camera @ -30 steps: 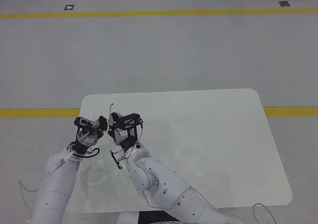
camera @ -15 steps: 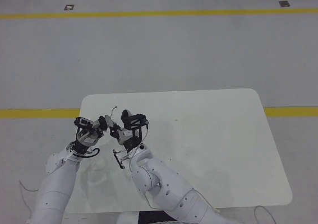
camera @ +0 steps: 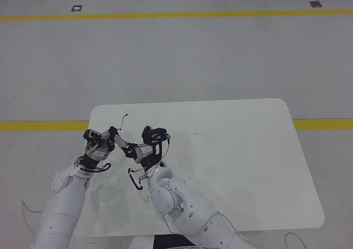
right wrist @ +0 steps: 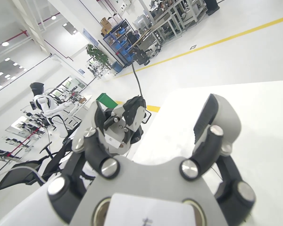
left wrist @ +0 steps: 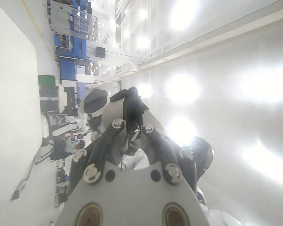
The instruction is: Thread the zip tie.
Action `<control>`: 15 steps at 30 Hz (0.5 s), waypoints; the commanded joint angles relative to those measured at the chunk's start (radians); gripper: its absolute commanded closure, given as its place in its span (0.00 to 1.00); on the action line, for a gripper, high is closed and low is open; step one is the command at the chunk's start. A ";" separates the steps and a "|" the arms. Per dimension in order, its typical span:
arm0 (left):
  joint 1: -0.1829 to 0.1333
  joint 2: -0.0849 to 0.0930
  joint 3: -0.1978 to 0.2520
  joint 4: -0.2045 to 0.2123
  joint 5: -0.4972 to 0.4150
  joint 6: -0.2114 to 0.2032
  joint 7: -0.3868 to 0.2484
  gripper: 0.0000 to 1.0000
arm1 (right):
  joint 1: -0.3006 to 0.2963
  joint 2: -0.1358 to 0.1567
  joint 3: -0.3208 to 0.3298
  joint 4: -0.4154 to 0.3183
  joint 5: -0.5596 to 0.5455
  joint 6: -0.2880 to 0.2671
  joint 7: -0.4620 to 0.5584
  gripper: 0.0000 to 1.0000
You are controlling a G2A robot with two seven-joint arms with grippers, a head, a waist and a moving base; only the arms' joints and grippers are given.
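The black zip tie (camera: 122, 121) is pinched in my left gripper (camera: 109, 136), held above the table's far-left area. Its thin tail (right wrist: 137, 81) curves up and away from the fingertips. In the left wrist view the two fingers (left wrist: 113, 118) close on the dark bundle of the zip tie (left wrist: 132, 104). My right gripper (camera: 136, 148) sits just to the right of the left one, close up to it. In its own view the right gripper (right wrist: 155, 109) stands open with nothing between its pads, facing the left gripper (right wrist: 132, 112).
The white table (camera: 238, 162) stretches bare to the right and far side of both arms. Yellow floor lines (camera: 325, 124) run behind the table. Workbenches and shelving (right wrist: 160, 19) stand far off across the hall.
My right gripper has drawn back to the right, away from the left gripper, and now stands open. The left gripper has kept its hold on the zip tie and shifted slightly.
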 commanded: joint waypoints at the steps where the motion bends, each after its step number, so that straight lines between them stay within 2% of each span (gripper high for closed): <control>1: 0.004 0.001 -0.002 -0.007 -0.038 0.055 0.002 1.00 | -0.016 0.003 0.024 -0.011 0.070 -0.044 0.001 0.00; 6: 0.014 0.006 -0.007 -0.016 -0.104 0.168 -0.001 1.00 | -0.045 0.011 0.081 -0.010 0.309 -0.254 0.072 0.00; 11: 0.015 0.009 -0.001 -0.014 -0.146 0.250 -0.014 1.00 | -0.038 0.010 0.097 0.022 0.534 -0.409 0.191 0.00; 14: 0.018 0.011 0.006 -0.016 -0.172 0.301 -0.029 1.00 | -0.017 0.003 0.086 0.029 0.724 -0.420 0.285 0.00; 15: 0.019 0.013 0.006 -0.018 -0.162 0.299 -0.036 1.00 | -0.009 0.001 0.086 0.031 0.796 -0.420 0.319 0.00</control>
